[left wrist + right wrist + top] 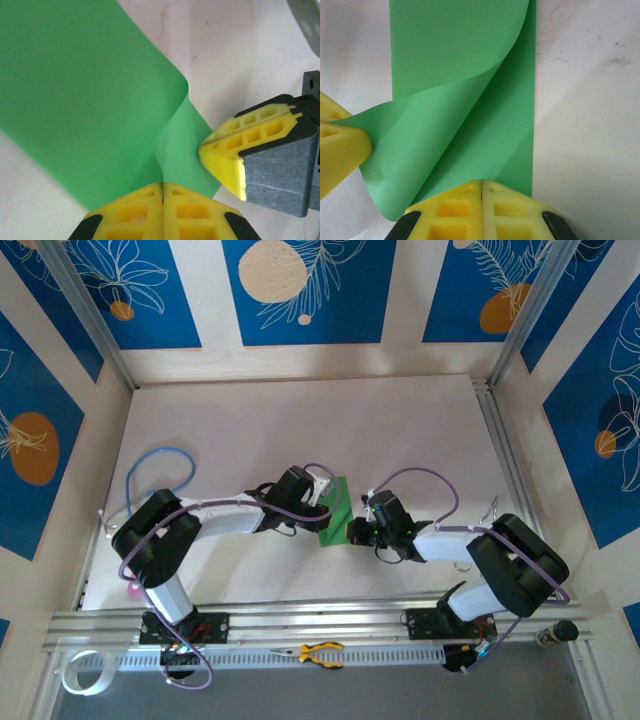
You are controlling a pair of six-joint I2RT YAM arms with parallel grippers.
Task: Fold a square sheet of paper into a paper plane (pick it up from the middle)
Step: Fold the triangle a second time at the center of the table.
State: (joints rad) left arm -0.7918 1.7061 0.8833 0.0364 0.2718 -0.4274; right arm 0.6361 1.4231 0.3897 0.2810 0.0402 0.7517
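My left claw (162,186) and right claw (481,183) are both clenched on the green paper (335,510). It sits mid-surface (400,430) between my arms, one flap curled over, apparently for creasing.

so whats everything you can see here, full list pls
square sheet of paper: 1, bright green, mid table, partly curled over, between the two tools
table: 1, white, under the sheet
cable: 1, blue, looped at the table's left side
pink object: 1, pink, by the left arm's base, mostly hidden
pliers: 1, yellow handles, on the near rail
ring: 1, whitish, near left corner, perhaps tape
wall panels: several, blue with leaf prints, around the table
left tool: 1, yellow fingers, shut on the sheet
right tool: 1, yellow fingers, shut on the sheet's edge
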